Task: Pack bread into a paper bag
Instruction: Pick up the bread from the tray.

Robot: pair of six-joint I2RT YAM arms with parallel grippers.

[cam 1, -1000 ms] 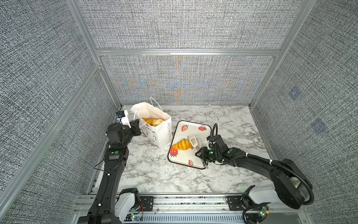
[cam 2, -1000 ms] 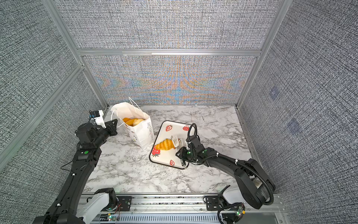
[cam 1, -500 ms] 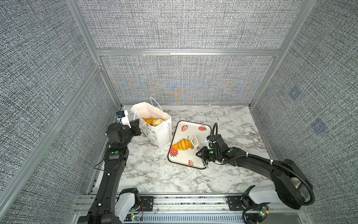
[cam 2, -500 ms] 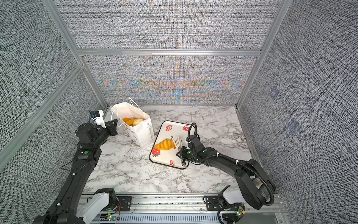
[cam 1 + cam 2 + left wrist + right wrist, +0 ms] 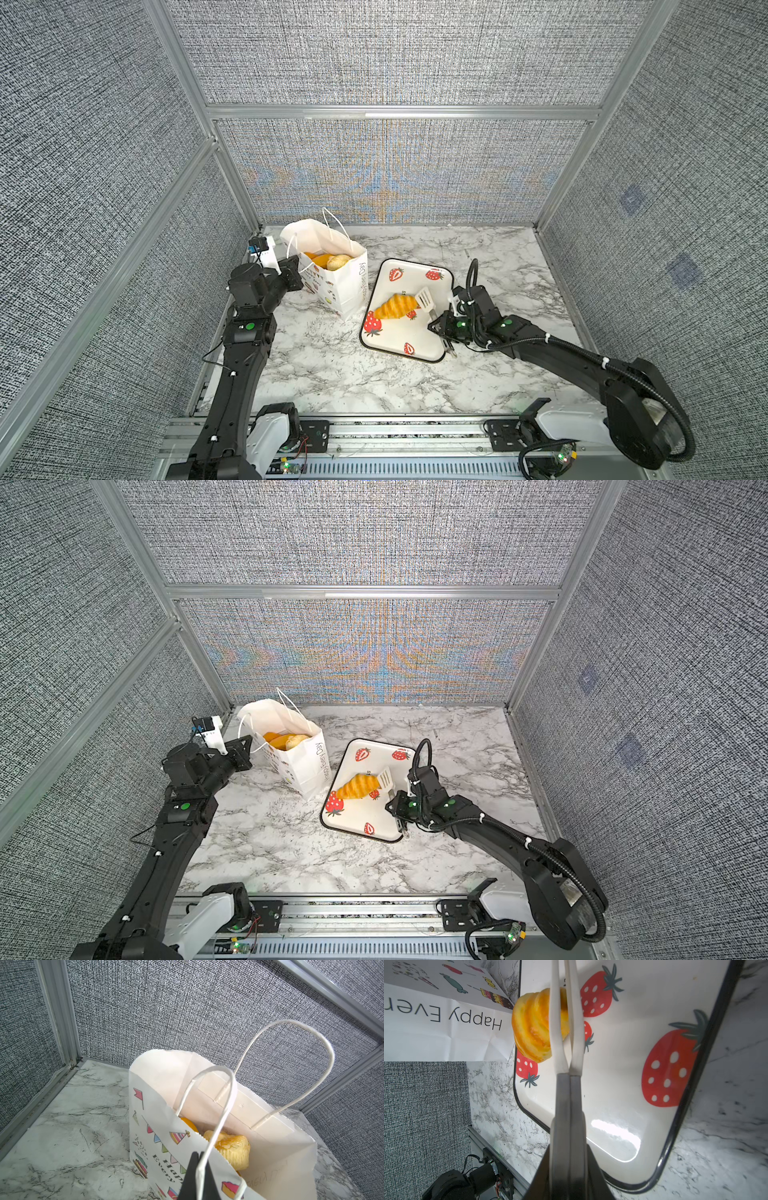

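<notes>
- Lying roughly 8-to-2 o'clock on the tray (image 5: 417, 334), the croissant (image 5: 395, 306) sat at the paper bag's (image 5: 340, 286) 4 o'clock.
- The right gripper (image 5: 442, 331), at its 4 o'clock, clamped tongs (image 5: 424, 297) reaching its near end.
- The left gripper (image 5: 197, 1169) pinched the bag's handle (image 5: 216, 1118).

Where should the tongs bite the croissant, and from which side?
Probably the croissant's thick middle, blades straddling its short width, coming from the tray's bare side away from the bag. Its ends taper, and the tongs sit at one tip.

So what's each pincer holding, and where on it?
Left pincer pinches a cord handle of the paper bag. Right pincer squeezes the tongs by their grey handle end, blades at the croissant.
</notes>
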